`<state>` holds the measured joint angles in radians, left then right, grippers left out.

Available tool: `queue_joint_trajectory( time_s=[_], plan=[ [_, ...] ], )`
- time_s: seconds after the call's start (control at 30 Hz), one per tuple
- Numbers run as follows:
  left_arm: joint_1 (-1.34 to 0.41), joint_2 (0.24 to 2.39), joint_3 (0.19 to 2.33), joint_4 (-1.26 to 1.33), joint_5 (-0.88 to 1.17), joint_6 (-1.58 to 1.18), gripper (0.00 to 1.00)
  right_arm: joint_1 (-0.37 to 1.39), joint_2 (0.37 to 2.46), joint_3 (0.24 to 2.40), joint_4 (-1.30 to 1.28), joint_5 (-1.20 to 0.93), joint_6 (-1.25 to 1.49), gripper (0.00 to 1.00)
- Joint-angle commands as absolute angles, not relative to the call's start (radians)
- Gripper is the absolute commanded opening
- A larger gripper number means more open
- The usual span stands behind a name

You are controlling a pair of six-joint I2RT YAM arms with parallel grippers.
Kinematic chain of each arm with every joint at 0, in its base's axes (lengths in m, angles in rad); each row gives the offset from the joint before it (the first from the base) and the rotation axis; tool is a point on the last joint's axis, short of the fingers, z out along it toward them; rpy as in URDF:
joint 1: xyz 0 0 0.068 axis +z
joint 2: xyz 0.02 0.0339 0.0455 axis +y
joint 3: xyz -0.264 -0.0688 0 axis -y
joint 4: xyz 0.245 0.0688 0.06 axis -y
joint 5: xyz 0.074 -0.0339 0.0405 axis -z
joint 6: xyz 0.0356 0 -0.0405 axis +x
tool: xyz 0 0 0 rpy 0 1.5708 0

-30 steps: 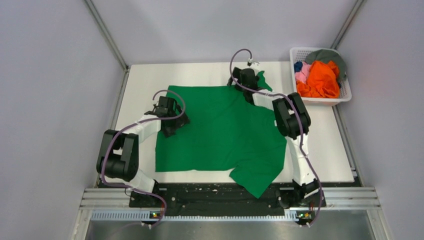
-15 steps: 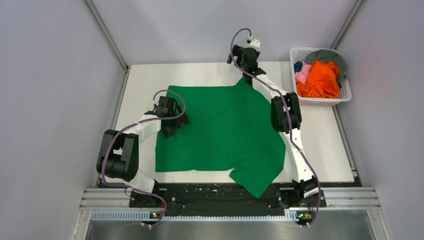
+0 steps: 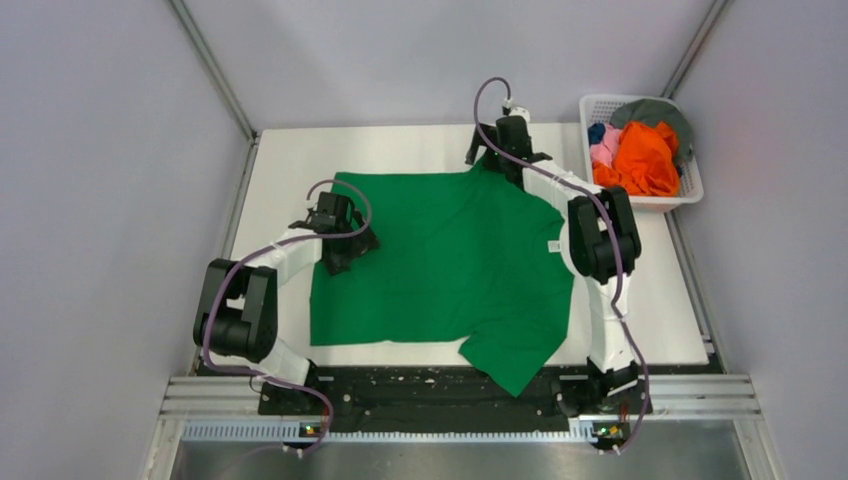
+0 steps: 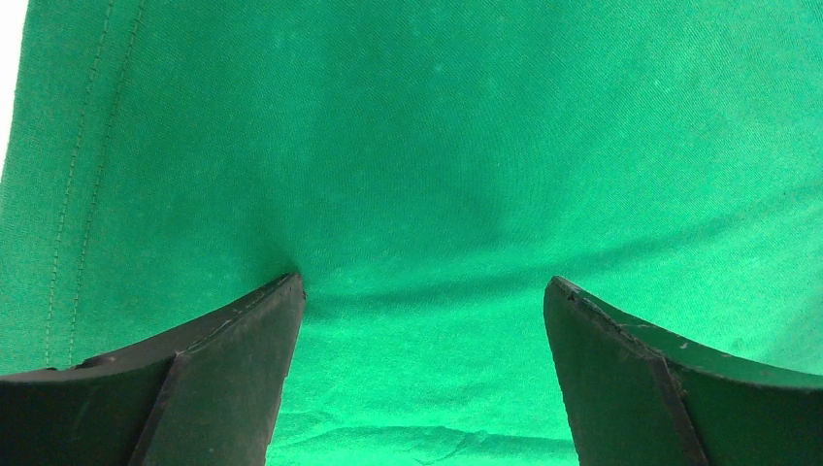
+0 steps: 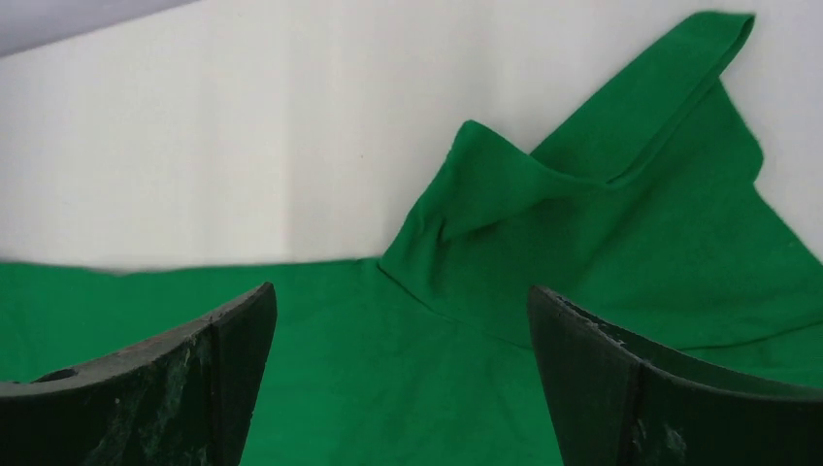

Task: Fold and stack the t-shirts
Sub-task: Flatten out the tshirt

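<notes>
A bright green t-shirt (image 3: 450,270) lies spread flat on the white table, one sleeve hanging over the near edge, a small white tag (image 3: 551,245) near its right side. My left gripper (image 3: 352,240) is open and rests low on the shirt's left part; green cloth (image 4: 427,175) fills its view. My right gripper (image 3: 497,158) is open above the shirt's far right corner, where the far sleeve (image 5: 602,184) lies folded and rumpled. Other shirts, orange (image 3: 645,160), pink (image 3: 606,148) and grey (image 3: 655,110), lie heaped in the basket.
A white lattice basket (image 3: 688,190) stands at the table's far right corner. Grey walls close in both sides and the back. A black rail runs along the near edge by the arm bases.
My right gripper reached to the far edge, then came back slightly right over the shirt's far corner. The far sleeve no longer sticks out beside it. The white tag now shows. The left arm stayed still.
</notes>
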<state>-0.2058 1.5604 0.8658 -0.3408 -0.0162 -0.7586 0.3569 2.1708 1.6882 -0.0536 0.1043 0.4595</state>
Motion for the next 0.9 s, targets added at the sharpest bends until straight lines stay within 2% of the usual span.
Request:
queue_joint_trajectory(
  time_s=[0.0, 0.4, 0.67, 0.77, 0.87],
  plan=[
    [-0.202, 1.567, 0.883, -0.389, -0.031, -0.737, 0.99, 0.351, 2.223, 1.716, -0.029, 0.078, 0.510, 0.99],
    [-0.202, 1.592, 0.889, -0.396, -0.040, -0.728, 0.99, 0.335, 2.463, 1.975, 0.026, 0.132, 0.524, 0.99],
    [-0.202, 1.576, 0.886, -0.398, -0.040, -0.725, 0.99, 0.333, 2.700, 2.449, 0.023, 0.136, 0.453, 0.98],
    [-0.202, 1.561, 0.894, -0.405, -0.044, -0.723, 0.99, 0.333, 2.629, 2.414, -0.011, 0.135, 0.374, 0.99],
    [-0.202, 1.548, 0.918, -0.410, -0.042, -0.725, 0.99, 0.332, 2.463, 2.211, -0.034, 0.164, 0.310, 0.99]
  ],
)
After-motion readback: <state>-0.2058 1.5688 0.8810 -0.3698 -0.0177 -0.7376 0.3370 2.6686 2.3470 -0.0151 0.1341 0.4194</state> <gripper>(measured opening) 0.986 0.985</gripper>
